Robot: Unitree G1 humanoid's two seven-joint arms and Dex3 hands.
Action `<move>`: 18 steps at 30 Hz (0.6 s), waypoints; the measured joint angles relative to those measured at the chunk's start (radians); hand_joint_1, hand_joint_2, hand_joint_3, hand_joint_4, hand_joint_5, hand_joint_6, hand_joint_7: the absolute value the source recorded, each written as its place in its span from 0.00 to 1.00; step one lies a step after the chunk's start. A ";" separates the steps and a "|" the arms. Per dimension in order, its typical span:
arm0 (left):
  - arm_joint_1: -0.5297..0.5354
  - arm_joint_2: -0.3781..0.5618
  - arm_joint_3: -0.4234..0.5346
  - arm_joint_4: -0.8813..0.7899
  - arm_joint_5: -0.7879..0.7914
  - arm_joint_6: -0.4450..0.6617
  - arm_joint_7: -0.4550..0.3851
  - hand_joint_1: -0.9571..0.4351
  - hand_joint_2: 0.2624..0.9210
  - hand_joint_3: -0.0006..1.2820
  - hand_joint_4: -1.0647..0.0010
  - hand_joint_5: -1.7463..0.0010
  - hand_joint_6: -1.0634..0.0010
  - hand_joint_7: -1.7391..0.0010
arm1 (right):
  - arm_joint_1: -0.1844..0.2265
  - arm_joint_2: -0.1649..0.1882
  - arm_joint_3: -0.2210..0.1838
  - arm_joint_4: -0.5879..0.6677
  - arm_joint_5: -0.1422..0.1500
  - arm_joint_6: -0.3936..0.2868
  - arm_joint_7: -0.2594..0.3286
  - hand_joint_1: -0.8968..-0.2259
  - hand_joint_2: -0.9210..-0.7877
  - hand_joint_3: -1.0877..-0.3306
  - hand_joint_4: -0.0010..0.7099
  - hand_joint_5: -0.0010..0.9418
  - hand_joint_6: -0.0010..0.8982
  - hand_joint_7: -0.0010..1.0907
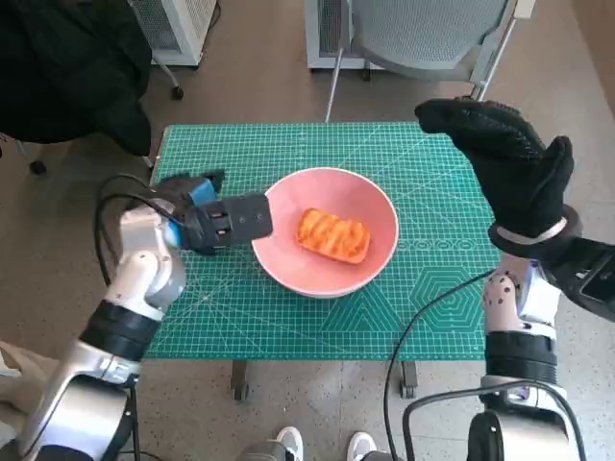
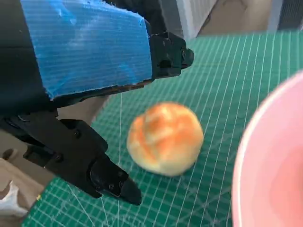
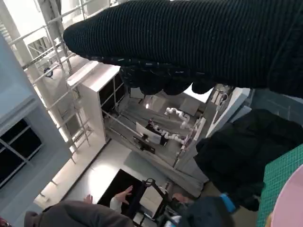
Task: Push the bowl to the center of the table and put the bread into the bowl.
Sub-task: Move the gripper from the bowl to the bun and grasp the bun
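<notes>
Pink bowl (image 1: 327, 233) with bread (image 1: 332, 235) inside, open left hand (image 1: 216, 220) beside, round bun (image 2: 164, 138) near its fingers

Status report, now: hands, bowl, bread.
Left hand at bowl rim, empty. Right hand raised, empty. One bread in bowl; round bun on mat.

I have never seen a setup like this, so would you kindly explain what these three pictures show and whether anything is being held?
This is a humanoid robot at a small table covered by a green mat. The wide picture looks down from its head; the other two come from cameras behind each wrist. The pink bowl sits mid-table with a toasted piece of bread inside. The left hand, black with blue tape, is at the bowl's rim; its wrist camera also shows a round bun on the mat beside the bowl. The gloved right hand is raised, holding nothing.
</notes>
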 measured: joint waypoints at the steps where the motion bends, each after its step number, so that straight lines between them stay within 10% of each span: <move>1: -0.003 -0.005 -0.004 0.015 -0.002 -0.003 0.004 0.48 0.62 0.01 1.00 1.00 0.92 0.99 | 0.000 0.000 0.000 -0.001 0.000 0.000 0.000 0.32 0.00 0.10 0.63 0.00 0.45 0.18; 12: -0.017 -0.042 -0.028 0.111 -0.035 -0.037 0.044 0.63 0.73 0.03 0.86 0.96 0.80 0.97 | 0.000 0.000 0.001 -0.011 -0.001 0.006 -0.001 0.31 0.00 0.10 0.63 0.00 0.45 0.18; 14: -0.019 -0.050 -0.031 0.136 -0.041 -0.043 0.047 0.77 0.82 0.09 0.60 0.67 0.73 0.97 | 0.000 0.000 0.001 -0.011 -0.001 0.007 -0.001 0.31 0.00 0.10 0.63 0.00 0.45 0.18; 18: -0.033 -0.062 -0.037 0.190 -0.044 -0.045 0.061 0.90 0.88 0.18 0.49 0.34 0.56 0.96 | 0.001 -0.001 0.002 -0.011 -0.001 0.009 -0.001 0.31 0.00 0.10 0.63 0.00 0.44 0.18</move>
